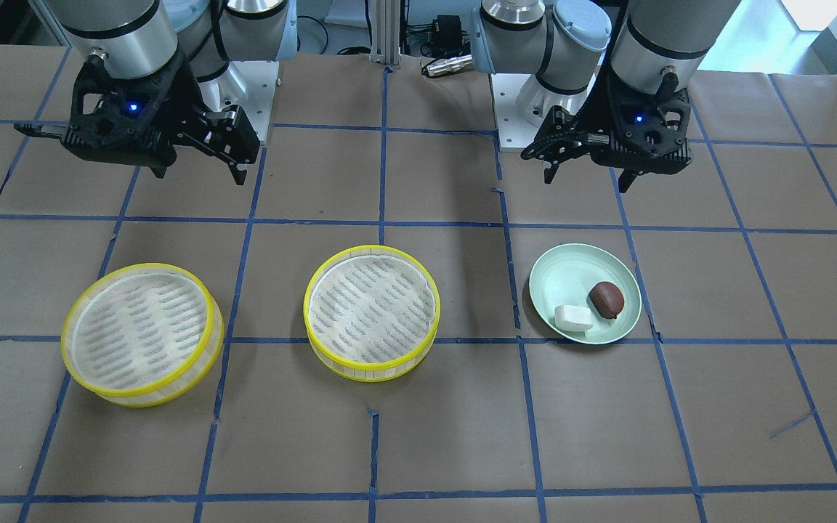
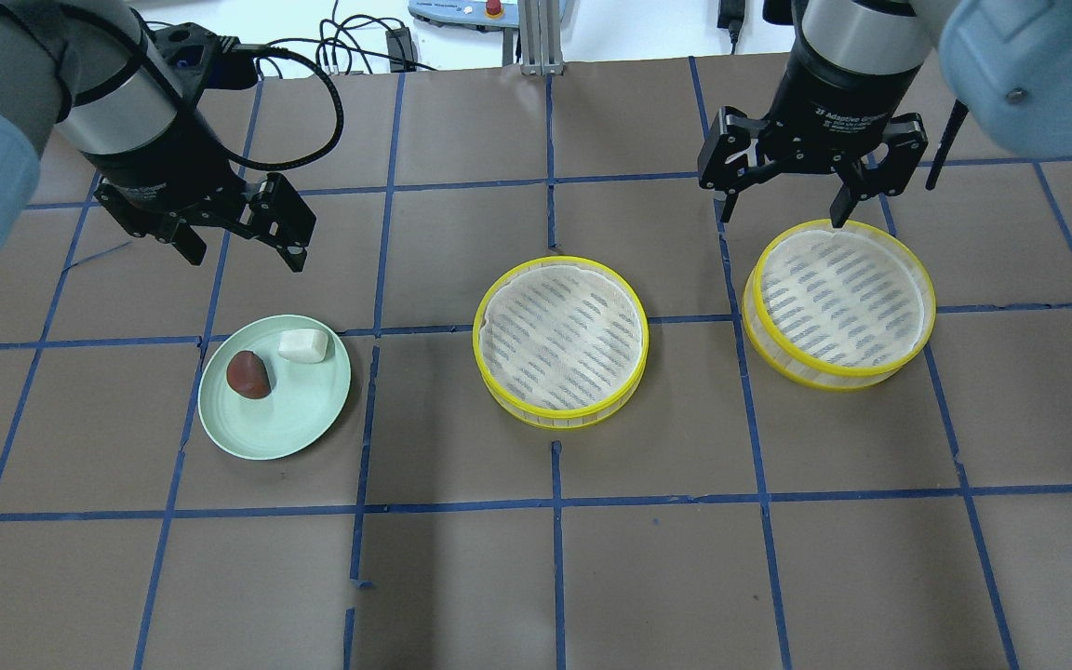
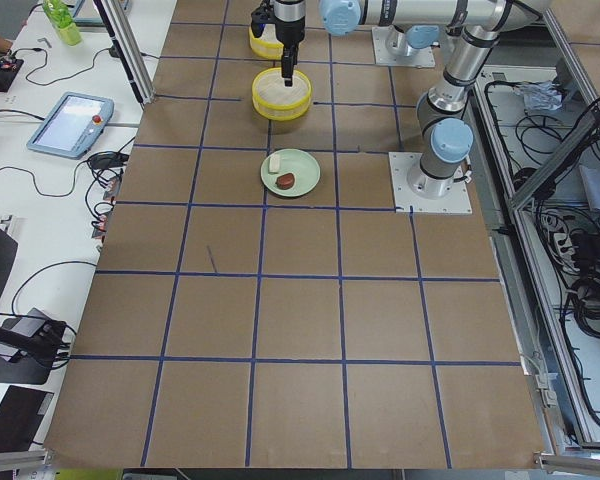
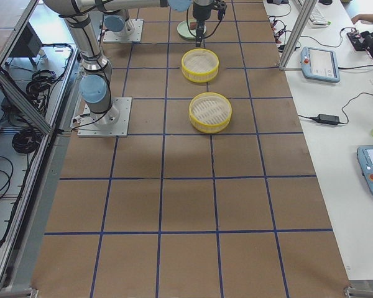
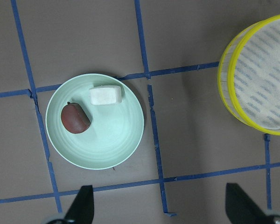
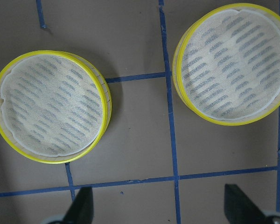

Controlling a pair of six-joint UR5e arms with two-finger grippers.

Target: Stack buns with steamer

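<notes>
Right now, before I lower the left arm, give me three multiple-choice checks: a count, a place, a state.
1. How many steamer tiers stand on the table? A one; B two; C three.
2. Where are the white bun and reddish-brown bun? A in a tier; B on the pale green plate; C on bare table.
3. How are the left gripper and right gripper? A both open, empty; B left shut on a bun; C right shut on a tier.
Answers: 1 B, two tiers sit apart; 2 B, both lie on the plate; 3 A, jaws spread, nothing between.
</notes>
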